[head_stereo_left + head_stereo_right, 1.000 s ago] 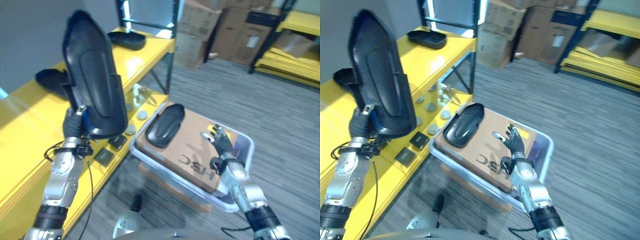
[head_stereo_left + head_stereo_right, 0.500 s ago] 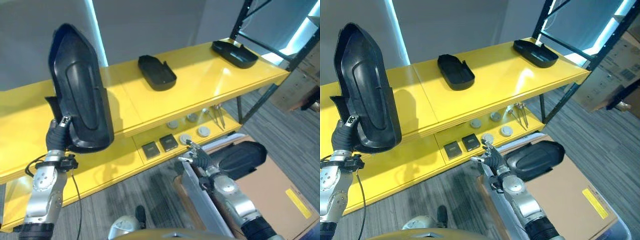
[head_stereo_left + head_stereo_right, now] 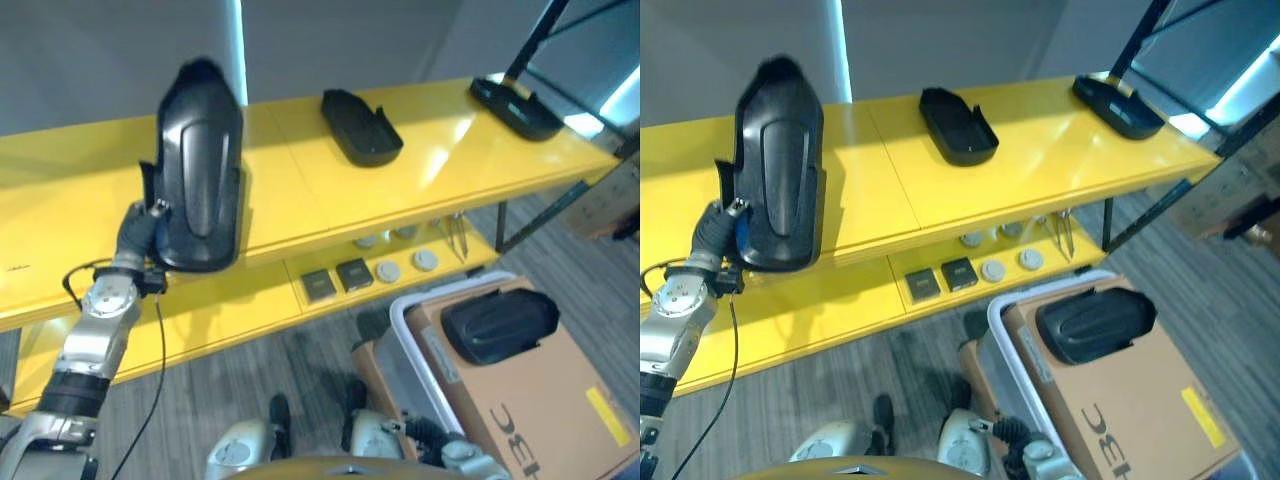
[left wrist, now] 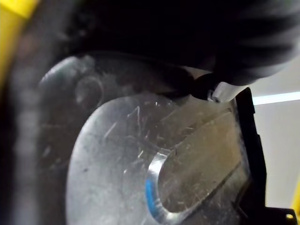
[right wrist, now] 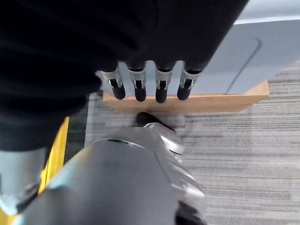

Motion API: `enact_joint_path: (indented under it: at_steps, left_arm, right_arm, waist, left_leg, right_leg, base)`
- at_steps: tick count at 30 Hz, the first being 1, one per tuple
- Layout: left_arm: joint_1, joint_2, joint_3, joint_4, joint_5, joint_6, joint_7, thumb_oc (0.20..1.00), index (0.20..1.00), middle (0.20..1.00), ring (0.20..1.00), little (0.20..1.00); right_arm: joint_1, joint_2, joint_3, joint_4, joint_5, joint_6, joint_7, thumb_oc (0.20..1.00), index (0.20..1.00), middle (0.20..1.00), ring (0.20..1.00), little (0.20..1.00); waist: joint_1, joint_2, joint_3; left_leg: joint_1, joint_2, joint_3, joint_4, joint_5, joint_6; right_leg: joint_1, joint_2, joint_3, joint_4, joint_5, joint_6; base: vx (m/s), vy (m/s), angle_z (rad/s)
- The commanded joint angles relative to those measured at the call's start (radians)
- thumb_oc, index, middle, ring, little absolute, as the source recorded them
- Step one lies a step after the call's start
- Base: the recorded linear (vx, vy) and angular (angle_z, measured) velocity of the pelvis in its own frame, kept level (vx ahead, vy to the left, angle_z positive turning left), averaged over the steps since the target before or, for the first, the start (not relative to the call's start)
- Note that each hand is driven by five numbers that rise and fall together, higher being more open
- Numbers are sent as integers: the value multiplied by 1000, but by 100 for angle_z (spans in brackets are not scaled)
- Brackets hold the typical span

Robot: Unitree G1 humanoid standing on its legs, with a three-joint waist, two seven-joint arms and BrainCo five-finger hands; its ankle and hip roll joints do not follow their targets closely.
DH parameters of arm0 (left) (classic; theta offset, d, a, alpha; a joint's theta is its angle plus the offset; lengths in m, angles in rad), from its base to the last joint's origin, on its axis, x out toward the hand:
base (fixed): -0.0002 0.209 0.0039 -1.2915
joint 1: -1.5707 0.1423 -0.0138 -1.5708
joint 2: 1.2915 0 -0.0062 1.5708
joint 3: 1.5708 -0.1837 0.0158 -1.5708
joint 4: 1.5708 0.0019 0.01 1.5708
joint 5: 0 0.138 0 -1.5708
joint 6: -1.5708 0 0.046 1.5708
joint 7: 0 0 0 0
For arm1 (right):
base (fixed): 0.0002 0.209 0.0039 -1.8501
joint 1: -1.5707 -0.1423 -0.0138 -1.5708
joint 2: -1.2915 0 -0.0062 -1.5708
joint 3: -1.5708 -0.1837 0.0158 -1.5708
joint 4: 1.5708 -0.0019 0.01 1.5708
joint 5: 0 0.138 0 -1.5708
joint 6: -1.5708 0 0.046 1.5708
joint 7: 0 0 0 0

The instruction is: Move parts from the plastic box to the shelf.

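My left hand [image 3: 140,232] is shut on the lower end of a long black plastic part [image 3: 200,170] and holds it upright, in front of the yellow shelf's top board [image 3: 290,200]. In the left wrist view the part's scratched inner face [image 4: 140,164] lies right before the hand. Another black part [image 3: 498,322] rests on a cardboard box [image 3: 530,410] inside the plastic box [image 3: 408,330] at the lower right. Two more black parts [image 3: 362,128] [image 3: 515,105] lie on the top board. My right hand [image 5: 161,89] hangs low, its fingers straight and holding nothing, pointing at the floor beside the plastic box.
On the lower shelf board are two small black squares [image 3: 318,285] and several grey discs [image 3: 387,270], with thin metal tools [image 3: 455,232] beside them. A dark shelf post [image 3: 540,40] rises at the right end. Grey carpet floor [image 3: 300,370] lies between me and the shelf.
The view has swung, so the shelf sits more square in front. My right hand has dropped from the box's rim to hang low. The left hand still holds the black part.
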Motion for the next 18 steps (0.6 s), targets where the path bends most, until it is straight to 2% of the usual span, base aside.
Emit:
enact_joint_path:
  at_steps: [1, 2, 6, 8, 10, 14, 18]
  left_arm:
    - [-32, 3, 23, -96, 79, 37, -3, 200, 200, 200, 200, 200]
    - [-34, 2, 23, -94, 89, 52, -6, 200, 200, 200, 200, 200]
    - [-95, -7, -4, -35, 122, 189, 9, 200, 200, 200, 200, 200]
    - [-176, 9, -42, 109, 119, 261, 35, 200, 200, 200, 200, 200]
    - [-206, 19, -60, 169, 113, 265, 51, 200, 200, 200, 200, 200]
    - [-361, 73, -122, 451, 120, 284, 75, 200, 200, 200, 200, 200]
    - [-447, 63, -153, 580, 80, 297, 137, 200, 200, 200, 200, 200]
  right_arm:
    - [-35, -10, 4, 15, 22, -2, 46, 1000, 1000, 1000, 1000, 1000]
    - [-36, -9, 2, 26, 31, 2, 52, 1000, 1000, 1000, 1000, 1000]
    - [-36, 7, -7, 112, 54, 0, 83, 1000, 1000, 1000, 1000, 1000]
    - [-26, 0, 15, 119, 30, 15, 91, 1000, 1000, 1000, 1000, 1000]
    - [-23, -1, 23, 116, 26, 22, 93, 1000, 1000, 1000, 1000, 1000]
    - [-3, -9, 44, 138, 78, 68, 118, 1000, 1000, 1000, 1000, 1000]
    - [-21, -23, 17, 239, 112, 44, 122, 1000, 1000, 1000, 1000, 1000]
  waist:
    - [11, 35, -87]
    - [12, 35, -90]
    - [1, 34, -121]
    - [-27, 40, -136]
    - [-38, 44, -138]
    - [-93, 71, -142]
    - [-122, 102, -121]
  left_leg:
    - [139, 83, -90, -133, -54, -58]
    - [140, 85, -89, -135, -51, -60]
    - [140, 115, -59, -142, -34, -85]
    - [145, 140, -21, -142, -27, -99]
    - [146, 146, -9, -141, -27, -102]
    - [145, 174, 38, -134, -19, -113]
    - [88, 186, 47, -104, -13, -117]
  right_leg:
    - [108, 46, -44, -28, 70, 11]
    - [114, 49, -45, -35, 68, 9]
    - [170, 76, -50, -86, 40, -10]
    - [195, 94, -49, -101, 24, -21]
    - [202, 97, -48, -103, 19, -23]
    - [201, 114, -37, -96, -1, -32]
    - [139, 124, -15, -52, -20, -44]
  base:
    - [150, -168, 55]
    - [129, -142, 47]
    - [161, -134, 56]
    - [225, -153, 10]
    - [161, -93, 0]
    - [192, -75, -23]
    - [22, 13, -16]
